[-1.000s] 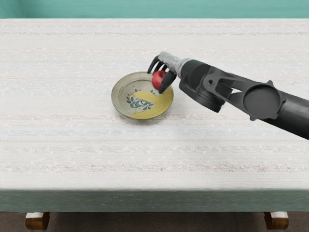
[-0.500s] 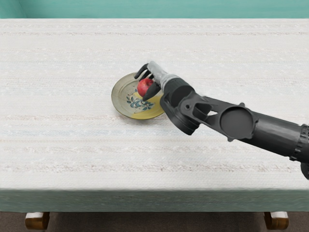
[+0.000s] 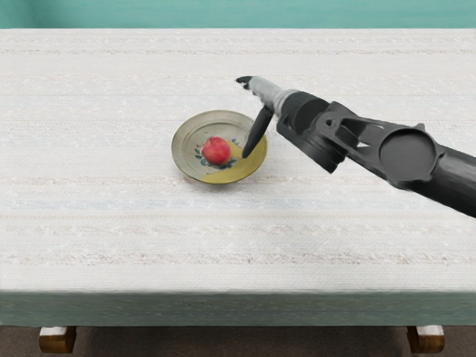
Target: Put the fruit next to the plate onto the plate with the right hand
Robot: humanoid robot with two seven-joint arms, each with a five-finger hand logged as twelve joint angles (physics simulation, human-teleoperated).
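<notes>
On the pale table [image 3: 223,245], the red fruit [image 3: 216,150] lay near the middle of the painted plate [image 3: 184,140]. Just beyond it, to the right, the right hand [image 3: 262,95] hung over the plate's far rim, fingers [image 3: 257,132] spread apart, holding nothing.

The right arm [image 3: 446,175] was built of dark grey, matte segments, with a bulky rounded housing [image 3: 312,134] near the wrist and a flat circular cap [image 3: 407,154] over one joint. A pale silver-grey cuff [image 3: 272,93] led into the right hand [image 3: 260,95], whose slim fingers [image 3: 257,134] looked black, though their detail was blurred.
</notes>
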